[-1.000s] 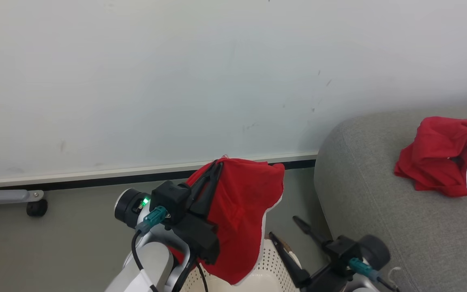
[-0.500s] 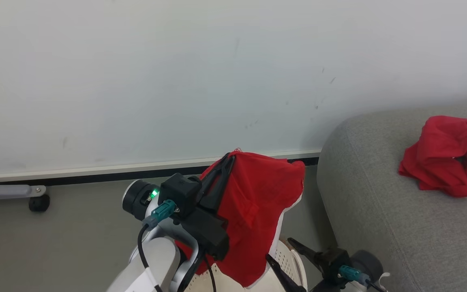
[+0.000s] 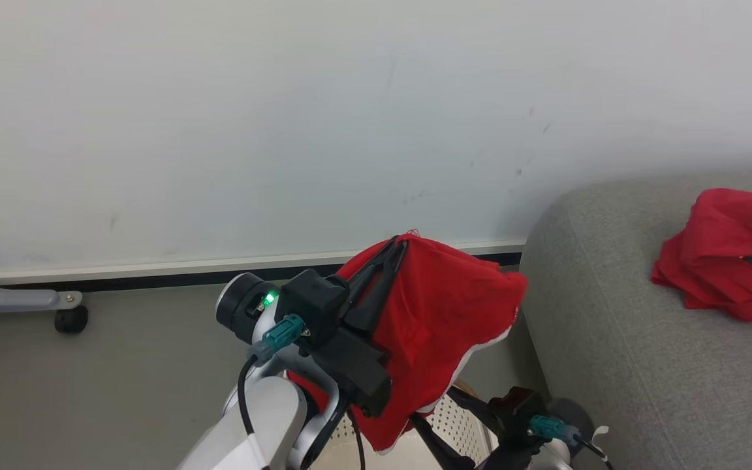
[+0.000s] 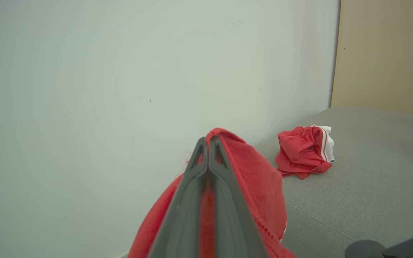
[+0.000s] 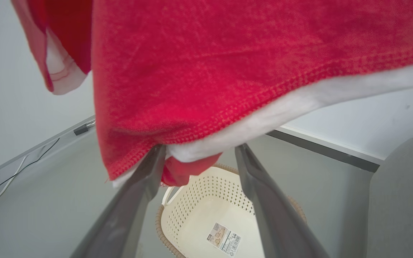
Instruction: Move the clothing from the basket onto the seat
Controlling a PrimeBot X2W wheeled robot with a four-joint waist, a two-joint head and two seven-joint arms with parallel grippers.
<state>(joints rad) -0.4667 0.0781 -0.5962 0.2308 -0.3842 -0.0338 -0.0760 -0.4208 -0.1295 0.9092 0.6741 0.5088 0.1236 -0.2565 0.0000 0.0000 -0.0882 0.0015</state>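
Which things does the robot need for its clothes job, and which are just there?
Job: left gripper, held red garment, second red garment, basket, seat.
Just there: castor wheel, white wall, wooden panel.

Scuffed pale wall (image 3: 284, 98) ahead of me, white skirting (image 3: 154, 267) with black strip, grey floor (image 3: 121, 378). Grey frame leg (image 3: 10, 299) on black caster (image 3: 71, 320) at my far left. Tan panel (image 4: 385, 53) beside the wall, black cable (image 5: 23, 167) lying along the skirting
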